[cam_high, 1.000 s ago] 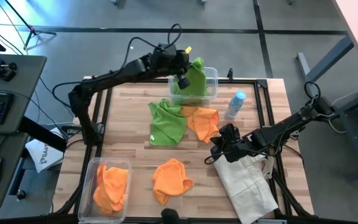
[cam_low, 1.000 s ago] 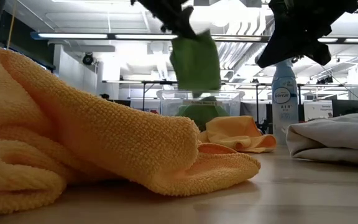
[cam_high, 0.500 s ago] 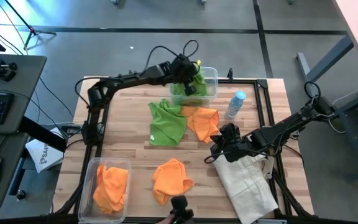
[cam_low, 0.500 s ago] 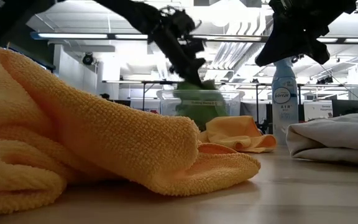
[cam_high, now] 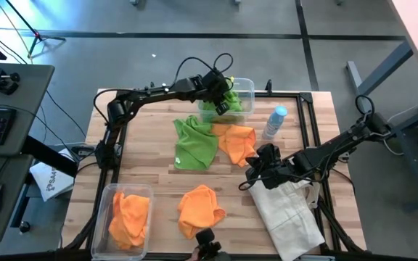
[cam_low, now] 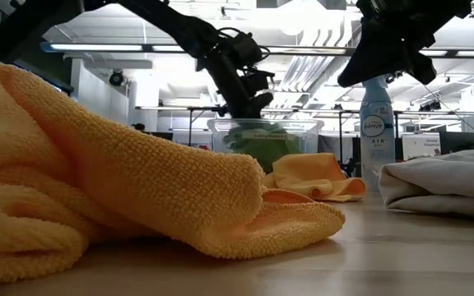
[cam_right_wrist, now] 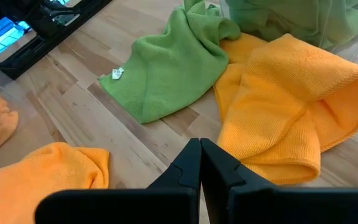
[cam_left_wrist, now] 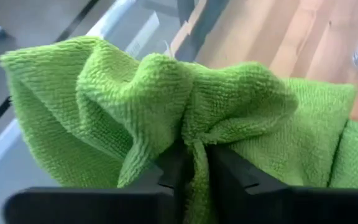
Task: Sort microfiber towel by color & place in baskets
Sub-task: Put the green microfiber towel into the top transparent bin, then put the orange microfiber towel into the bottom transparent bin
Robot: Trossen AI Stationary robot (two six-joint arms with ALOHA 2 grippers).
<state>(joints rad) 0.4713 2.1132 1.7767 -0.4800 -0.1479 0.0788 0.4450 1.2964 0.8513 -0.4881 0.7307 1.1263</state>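
Observation:
A green microfiber towel [cam_high: 228,96] lies bunched in the clear basket [cam_high: 247,90] at the table's far edge. My left gripper [cam_high: 222,106] reaches down into that basket and is starting to open to let go of the towel; in the low view the gripper [cam_low: 245,105] stands just above the basket [cam_low: 299,131]. A second green towel [cam_high: 194,142] and an orange towel [cam_high: 236,143] lie flat on the table's middle. Another orange towel [cam_high: 200,206] lies near the front. The near-left basket [cam_high: 112,197] holds orange towels. My right gripper [cam_right_wrist: 201,152] hangs shut above the table by the orange towel. My left gripper is opening around a bunched fold [cam_left_wrist: 194,152] of the green towel between its two fingers [cam_left_wrist: 232,177]. The fingers slant downward into the basket from the table's left. The towel bulges loosely on both sides of the fingers, slack, its lower part inside the basket.
A clear bottle with a blue cap [cam_high: 275,122] stands right of the far basket. An off-white tote bag [cam_high: 289,210] lies at the near right, under my right arm. Bare wood shows on the table's left side.
My left gripper has gone down and toward the far basket with the green towel. The towel hung clear below the fingers a second ago; now it sits bunched inside the basket.

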